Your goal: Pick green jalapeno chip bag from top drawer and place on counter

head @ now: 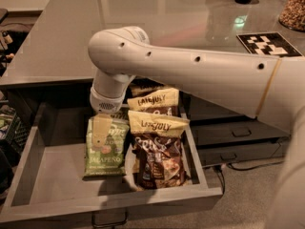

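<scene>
A: Where's the green jalapeno chip bag (106, 149)?
B: In the top drawer (28, 175), at 9 o'clock of the brown bags (159, 156). The gripper (102, 128) is at its 12 o'clock edge; jaws' state I cannot tell
A: Handling?
B: Probably light, crinkly, slippery. Pinch the top seam

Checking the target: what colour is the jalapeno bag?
Green; jalapeno bag shows in camera view, gripper over its top.

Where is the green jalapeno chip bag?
Camera view: the jalapeno bag lies in the open top drawer, left of Late July bags, gripper at its top.
</scene>
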`<state>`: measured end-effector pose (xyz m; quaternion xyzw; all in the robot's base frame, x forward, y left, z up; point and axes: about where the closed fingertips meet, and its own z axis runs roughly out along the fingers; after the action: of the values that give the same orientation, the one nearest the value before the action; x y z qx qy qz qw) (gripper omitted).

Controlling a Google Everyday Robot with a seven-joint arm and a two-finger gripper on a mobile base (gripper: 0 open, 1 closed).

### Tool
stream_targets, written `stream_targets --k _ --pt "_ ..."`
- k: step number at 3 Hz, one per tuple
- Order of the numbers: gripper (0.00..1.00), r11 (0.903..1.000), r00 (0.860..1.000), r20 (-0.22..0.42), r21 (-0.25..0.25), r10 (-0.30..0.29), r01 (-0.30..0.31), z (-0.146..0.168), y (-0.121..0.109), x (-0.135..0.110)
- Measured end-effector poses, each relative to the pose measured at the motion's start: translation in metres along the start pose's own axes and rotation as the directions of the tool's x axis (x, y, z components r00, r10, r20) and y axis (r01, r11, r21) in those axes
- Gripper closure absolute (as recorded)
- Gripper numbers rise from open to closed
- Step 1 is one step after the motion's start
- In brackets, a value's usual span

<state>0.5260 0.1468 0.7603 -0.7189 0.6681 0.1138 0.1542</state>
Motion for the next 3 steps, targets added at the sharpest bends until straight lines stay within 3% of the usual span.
stream_targets --k 3 --pt "0.00 0.9957 0.998 -0.010 -0.070 0.060 -0.061 0.054 -0.032 0.019"
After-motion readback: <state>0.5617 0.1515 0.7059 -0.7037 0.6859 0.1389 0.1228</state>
